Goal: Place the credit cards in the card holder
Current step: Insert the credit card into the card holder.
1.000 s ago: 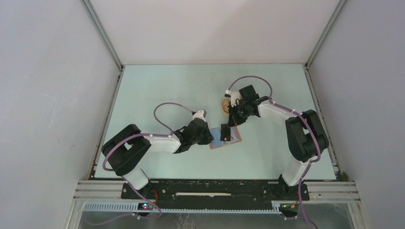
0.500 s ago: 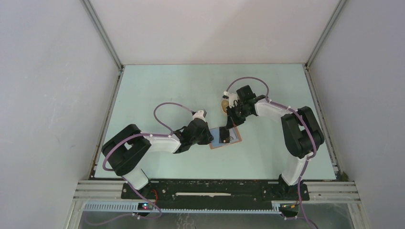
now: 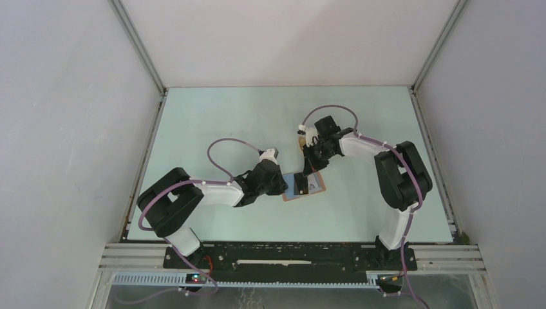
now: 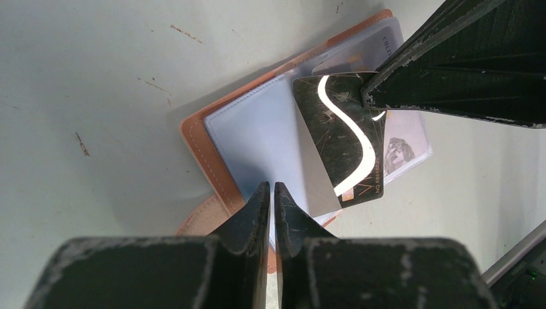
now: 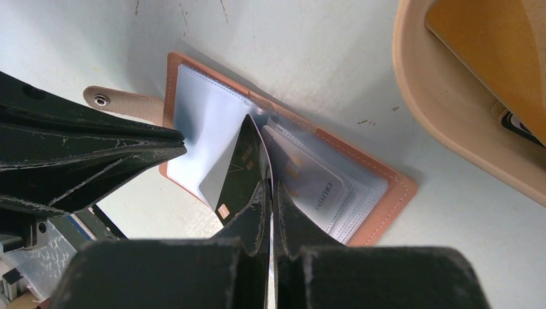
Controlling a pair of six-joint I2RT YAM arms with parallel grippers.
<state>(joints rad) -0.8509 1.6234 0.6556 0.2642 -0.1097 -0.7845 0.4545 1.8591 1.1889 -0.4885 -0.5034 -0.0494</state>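
The reddish-brown card holder [image 3: 315,187] lies open on the table, its bluish-grey pockets up [image 4: 206,138] [image 5: 386,187]. My left gripper [image 4: 271,188] [image 3: 284,187] is shut on nothing, its tips pressing down near the edge of a bluish pocket leaf. My right gripper [image 5: 270,187] [image 3: 308,172] is shut on a black credit card with a white curve [image 4: 338,145] [image 5: 239,174], holding it tilted with its lower part against the open pockets. A grey lettered card [image 5: 315,187] sits in a pocket. An orange-yellow card [image 5: 496,51] lies in the tray.
The beige oval tray [image 5: 418,109] stands just behind the card holder, mostly hidden under my right wrist in the top view [image 3: 301,138]. The holder's strap tab [image 5: 122,106] points toward my left gripper. White walls enclose the table.
My right arm has shifted slightly left and toward the holder with the black card. The left gripper and the card holder have stayed in place.
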